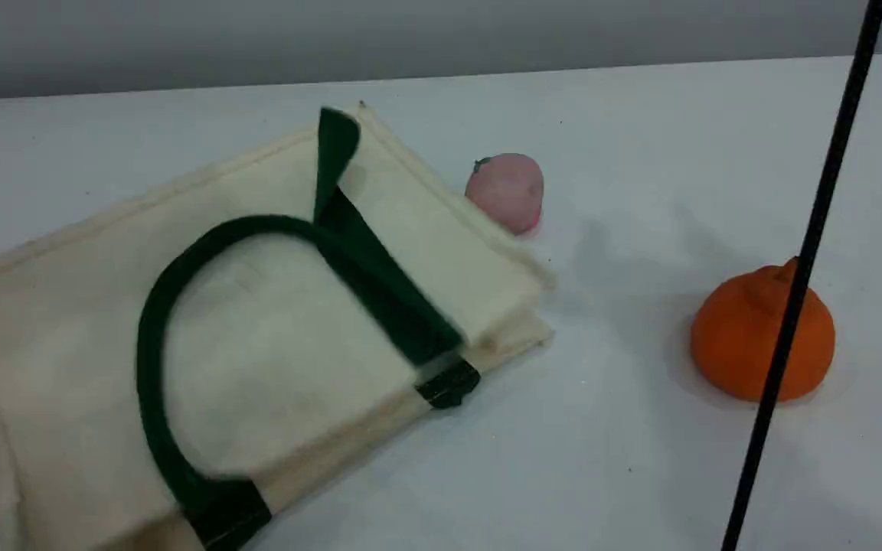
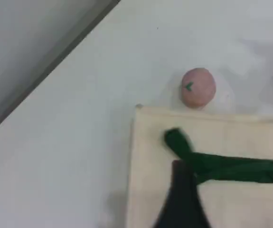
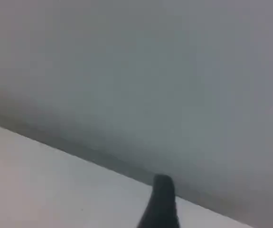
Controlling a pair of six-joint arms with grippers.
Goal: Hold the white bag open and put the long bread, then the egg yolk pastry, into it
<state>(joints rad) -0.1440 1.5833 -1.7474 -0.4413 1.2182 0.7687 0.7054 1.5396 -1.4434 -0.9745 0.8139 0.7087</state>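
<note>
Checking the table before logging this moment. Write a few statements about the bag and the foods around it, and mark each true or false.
1. The white bag lies flat on the table. True.
2. A green handle arcs across the bag's upper face. True.
3. The pink ball sits inside the bag. False: it rests on the table just past the bag's far edge.
4. The orange fruit touches the bag. False: it sits apart, off to the right.
5. The long bread lies on top of the bag. False: no bread shows in any view.
</note>
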